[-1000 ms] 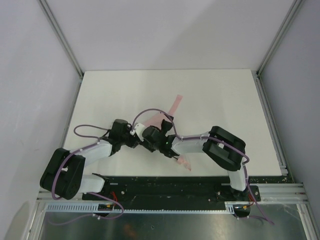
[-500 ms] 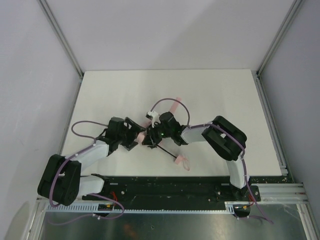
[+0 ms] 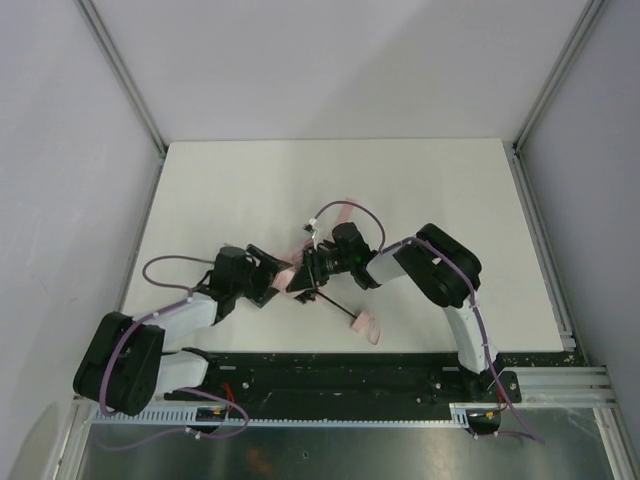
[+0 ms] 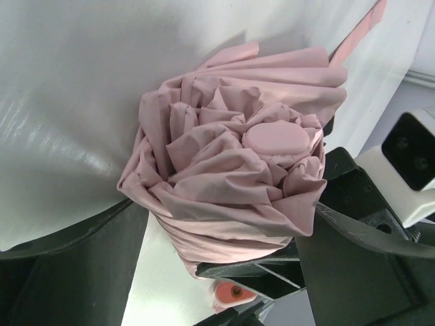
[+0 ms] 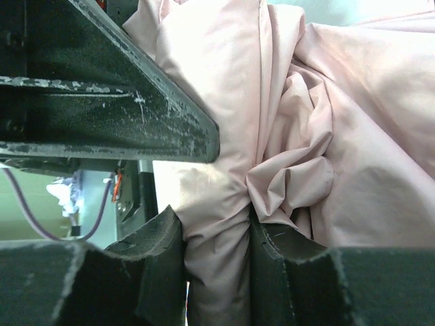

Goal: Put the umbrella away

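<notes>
Because the umbrella (image 3: 298, 252) lay near the middle of the table (image 3: 220, 190) with its crumpled canopy (image 4: 224, 176) between both tools, the left gripper (image 3: 274, 276) faced that bundle end-on, jaws spread wide to either side and not visibly squeezing. The right gripper (image 5: 216, 251) was clenched on a fold of pink fabric from the opposite side. From there the black shaft (image 3: 335, 305) ran toward the near right to the handle (image 3: 366, 325), so the left arm (image 3: 190, 312) looked best placed to close round the canopy.
</notes>
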Available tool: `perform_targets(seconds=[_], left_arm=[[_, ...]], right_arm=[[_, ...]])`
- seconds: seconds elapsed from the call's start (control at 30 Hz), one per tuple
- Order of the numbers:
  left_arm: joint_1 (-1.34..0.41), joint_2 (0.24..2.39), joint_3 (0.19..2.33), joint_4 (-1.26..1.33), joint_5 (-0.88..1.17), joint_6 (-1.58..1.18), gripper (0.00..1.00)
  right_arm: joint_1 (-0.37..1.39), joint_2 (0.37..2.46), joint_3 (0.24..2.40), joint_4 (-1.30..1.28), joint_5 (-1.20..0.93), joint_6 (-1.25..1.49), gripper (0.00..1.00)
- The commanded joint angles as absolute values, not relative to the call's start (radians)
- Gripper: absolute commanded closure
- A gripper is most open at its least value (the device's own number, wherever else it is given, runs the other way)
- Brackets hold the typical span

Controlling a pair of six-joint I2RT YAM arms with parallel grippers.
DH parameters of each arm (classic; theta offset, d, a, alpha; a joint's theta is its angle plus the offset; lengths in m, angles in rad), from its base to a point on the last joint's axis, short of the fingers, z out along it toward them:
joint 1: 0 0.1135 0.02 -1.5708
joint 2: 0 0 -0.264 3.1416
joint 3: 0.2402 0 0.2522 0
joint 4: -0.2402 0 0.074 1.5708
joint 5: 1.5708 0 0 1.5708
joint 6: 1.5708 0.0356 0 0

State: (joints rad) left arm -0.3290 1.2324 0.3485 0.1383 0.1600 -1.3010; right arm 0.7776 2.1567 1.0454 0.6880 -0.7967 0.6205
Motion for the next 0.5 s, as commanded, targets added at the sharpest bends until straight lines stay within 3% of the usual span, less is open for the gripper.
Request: perform_targets(seconds=[0.0,0.2,0.33,0.47], left_arm=[[-0.346,1.229,0.302,0.078,0.042,-1.31,0.12],[-0.37,1.303,0.335,0.106,0.008,-1.288,0.3],[-0.415,1.297,0.324,0.137,-0.069,-1.285,0.52],[-0.441,1.292,0.297,0.167,-0.103,-1.286,0.83]], right_arm=[[0.764,2.252,0.98,0.554,-0.893,0.722,1.0],[0.738,2.266,0.992,0.582,-0.981,0.754,1.0],[0.736,2.267,1.007,0.537,-0.997,0.735,1.0],[0.736,2.258,1.032,0.468,-0.981,0.705,1.0]])
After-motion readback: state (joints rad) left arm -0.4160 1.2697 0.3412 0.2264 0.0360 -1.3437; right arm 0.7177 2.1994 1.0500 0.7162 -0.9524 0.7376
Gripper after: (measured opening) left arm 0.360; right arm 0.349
